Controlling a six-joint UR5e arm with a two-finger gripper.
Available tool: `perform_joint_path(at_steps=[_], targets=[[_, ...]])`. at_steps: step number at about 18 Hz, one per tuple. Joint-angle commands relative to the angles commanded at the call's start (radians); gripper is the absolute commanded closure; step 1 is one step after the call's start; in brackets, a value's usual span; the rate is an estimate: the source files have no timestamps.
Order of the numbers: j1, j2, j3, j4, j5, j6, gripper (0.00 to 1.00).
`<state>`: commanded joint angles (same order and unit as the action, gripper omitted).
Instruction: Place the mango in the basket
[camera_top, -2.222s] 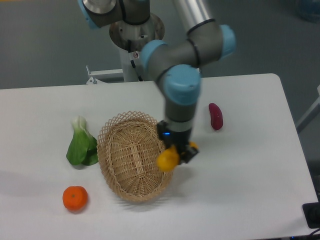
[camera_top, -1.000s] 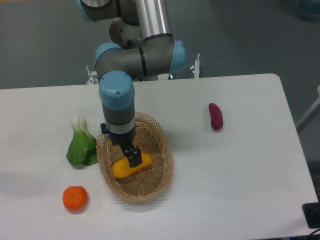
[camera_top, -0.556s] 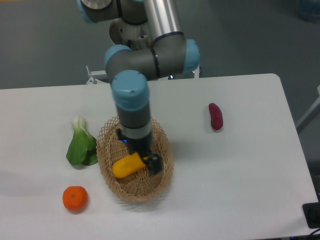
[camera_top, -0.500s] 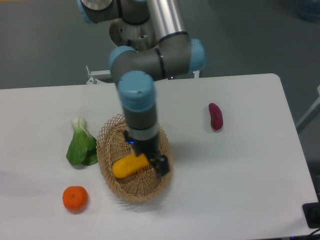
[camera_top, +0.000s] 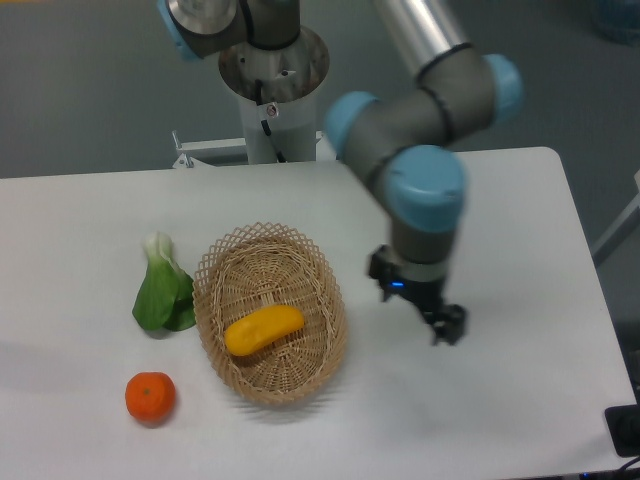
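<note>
mango in basket, long axis upper-right to lower-left | pincer empty, opening unclear

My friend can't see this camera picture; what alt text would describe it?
A yellow mango lies in a wicker basket on a white table, with the robot arm's tool off to the basket's right, holding nothing. A bok choy and a tangerine sit left of the basket.

End effector partly blurred, jaw state perhaps unreadable, arm cut off at top edge
</note>
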<state>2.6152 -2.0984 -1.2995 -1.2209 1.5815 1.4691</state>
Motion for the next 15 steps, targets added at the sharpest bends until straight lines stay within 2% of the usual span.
perform_joint_path(at_steps=[7, 15], targets=[[0.106, -0.068, 0.098, -0.04, -0.003, 0.186, 0.0], [0.135, -0.08, 0.101, -0.035, -0.005, 0.231, 0.0]])
